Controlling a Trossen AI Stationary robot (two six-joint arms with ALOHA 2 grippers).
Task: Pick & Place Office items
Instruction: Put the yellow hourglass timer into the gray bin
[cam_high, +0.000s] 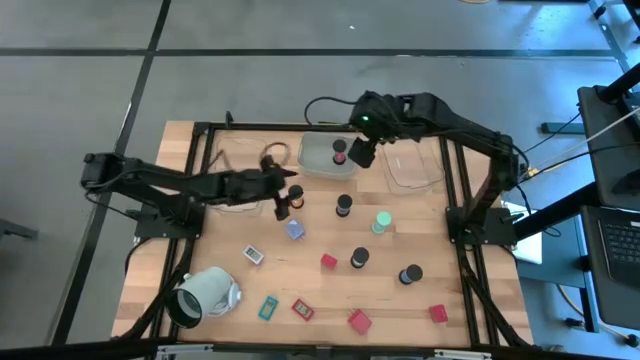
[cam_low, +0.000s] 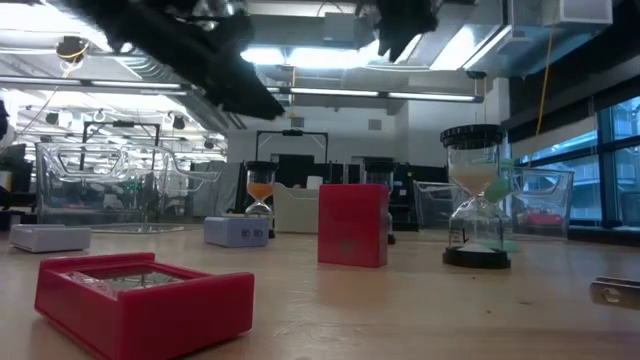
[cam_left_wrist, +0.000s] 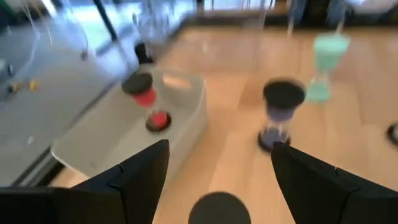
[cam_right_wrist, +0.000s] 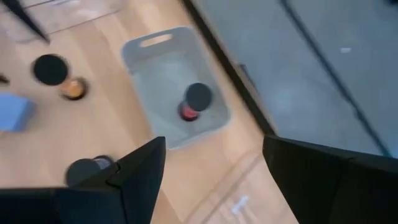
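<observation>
Small hourglasses, blocks and flat pieces are spread over the wooden table. My left gripper (cam_high: 288, 196) is open and hangs low over the table's middle left. An orange-sand hourglass (cam_high: 284, 206) stands on its base, and its black top (cam_left_wrist: 217, 209) sits below the fingers without touching them. My right gripper (cam_high: 360, 152) hangs open and empty, high above a clear tray (cam_high: 318, 165) at the far middle. A red-sand hourglass (cam_right_wrist: 195, 103) stands in that tray. A purple-sand hourglass (cam_left_wrist: 283, 115) and a green hourglass (cam_left_wrist: 326, 62) stand farther toward the right edge.
A second clear tray (cam_high: 415, 168) sits at the far right, and a third (cam_high: 235, 175) lies under my left arm. A pale blue cube (cam_high: 294, 230), red blocks (cam_high: 359, 320) and flat pieces (cam_high: 267, 307) lie nearer the front. A large mint-white hollow cylinder (cam_high: 205, 293) lies at the front left.
</observation>
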